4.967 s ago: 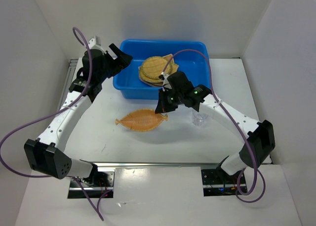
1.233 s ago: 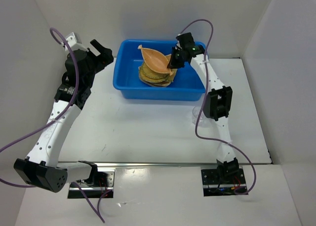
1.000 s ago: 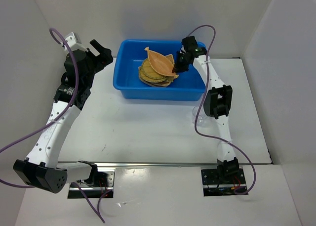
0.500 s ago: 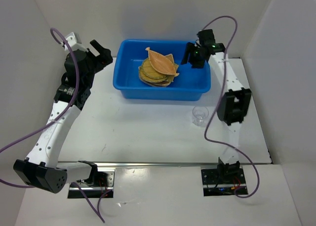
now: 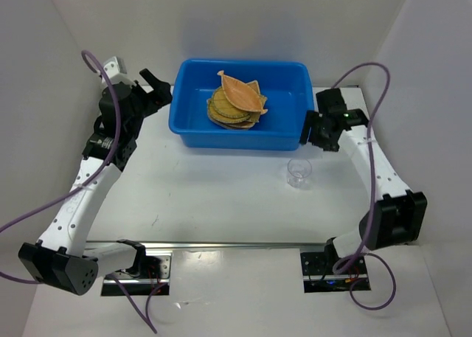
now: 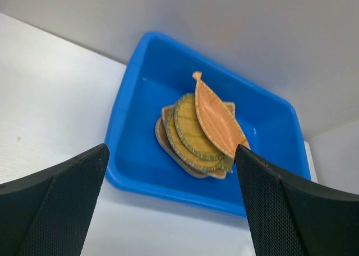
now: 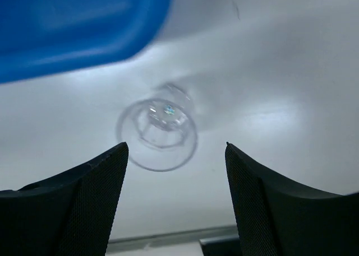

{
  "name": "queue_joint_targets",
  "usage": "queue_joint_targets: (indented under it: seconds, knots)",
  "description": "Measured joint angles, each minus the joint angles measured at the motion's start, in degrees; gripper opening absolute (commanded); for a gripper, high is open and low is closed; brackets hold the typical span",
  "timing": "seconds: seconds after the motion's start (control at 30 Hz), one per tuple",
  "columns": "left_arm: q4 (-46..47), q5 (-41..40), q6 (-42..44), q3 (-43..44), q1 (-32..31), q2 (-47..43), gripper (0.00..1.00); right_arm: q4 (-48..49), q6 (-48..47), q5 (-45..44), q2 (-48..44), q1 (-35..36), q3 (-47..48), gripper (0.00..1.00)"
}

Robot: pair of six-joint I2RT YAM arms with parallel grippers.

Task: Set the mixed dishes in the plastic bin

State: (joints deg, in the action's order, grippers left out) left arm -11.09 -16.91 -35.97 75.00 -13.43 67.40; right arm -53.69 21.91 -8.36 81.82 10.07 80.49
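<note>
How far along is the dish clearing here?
Done: the tan woven-bamboo trays lie stacked in the bright blue plastic bin, the leaf-shaped one on top. In hand: nothing; the right gripper is open, aimed at the small clear plastic cup. Left: that cup, on the table.

Bright, even light; right-wrist blur

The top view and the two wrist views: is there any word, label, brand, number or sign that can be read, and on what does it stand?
None: no text can be read in any view.
The blue bin, the woven trays and the clear cup are plain.
The left arm and the right arm show no legible marking.
</note>
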Motion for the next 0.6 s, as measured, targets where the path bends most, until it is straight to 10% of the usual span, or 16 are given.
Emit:
queue_joint_targets:
  seconds: [0.27,0.6]
  knots:
    - [-0.24,3.21,0.00,-1.77,-1.97,1.51,1.00,-5.11,2.10,-4.96,5.95,0.00,-5.84,0.69]
    - [-0.22,1.25,1.51,-2.27,-3.85,1.51,1.00,-2.73,2.75,-2.32,13.84,0.02,-11.61,0.20]
